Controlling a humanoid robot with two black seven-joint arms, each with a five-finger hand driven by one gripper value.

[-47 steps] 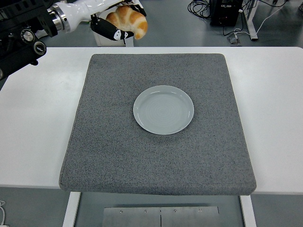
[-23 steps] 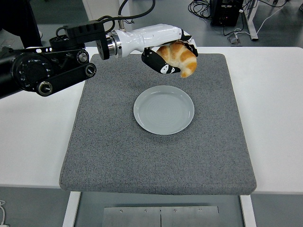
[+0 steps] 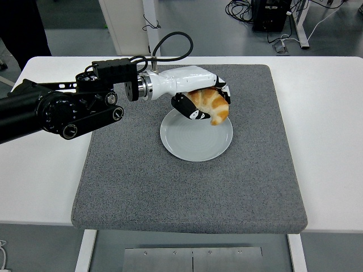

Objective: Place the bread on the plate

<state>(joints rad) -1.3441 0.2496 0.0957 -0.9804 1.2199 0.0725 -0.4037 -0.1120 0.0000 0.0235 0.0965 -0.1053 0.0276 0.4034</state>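
Note:
A golden croissant-shaped bread [image 3: 211,105] is held in my left hand [image 3: 203,102], whose white and black fingers are curled around it. The hand hovers over the far part of a pale blue-grey round plate [image 3: 193,141], which lies in the middle of a grey mat [image 3: 193,187]. The bread's lower tip hangs just above the plate's right part, inside the rim. My left arm reaches in from the left edge across the mat. The right arm is out of view.
The grey mat covers most of the white table [image 3: 329,113]. Beyond the table's far edge are cables and a black box [image 3: 271,14] on the floor and a white post [image 3: 127,25].
My left hand has carried the bread from the far left, beyond the table, rightward and then down and toward me, to just above the plate's far side.

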